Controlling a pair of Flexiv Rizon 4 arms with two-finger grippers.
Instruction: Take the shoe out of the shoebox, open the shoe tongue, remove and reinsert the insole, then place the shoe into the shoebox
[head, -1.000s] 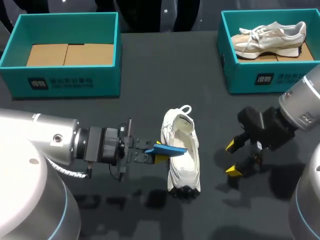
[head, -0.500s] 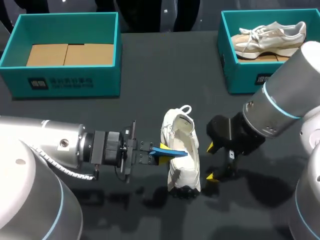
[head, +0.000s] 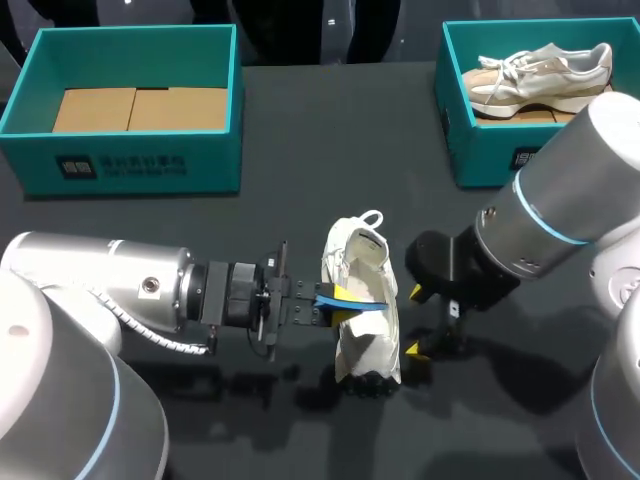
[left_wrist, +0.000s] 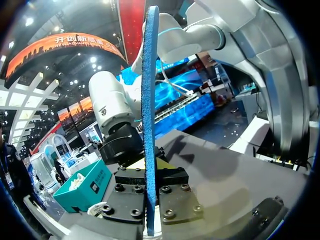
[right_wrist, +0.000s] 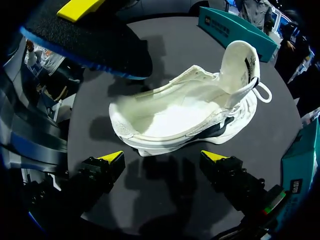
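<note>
One thin blue insole (head: 362, 302), likely light and floppy, is clamped in the left pincer (head: 338, 300). Just ahead, the white shoe (head: 368, 345) is rested on the worktop (head: 300, 200); its stiffer heel collar is judged the best hold. The right pincer (head: 413, 322) is spread wide beside it.

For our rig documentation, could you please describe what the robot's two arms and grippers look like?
Both the left arm and the right arm are rounded silver-grey cylinders with light blue rings at the joints, and each ends in a black wrist block. The left gripper and the right gripper have black fingers capped with bright yellow tips. A ribbed pale grey cable runs along the left arm.
</note>
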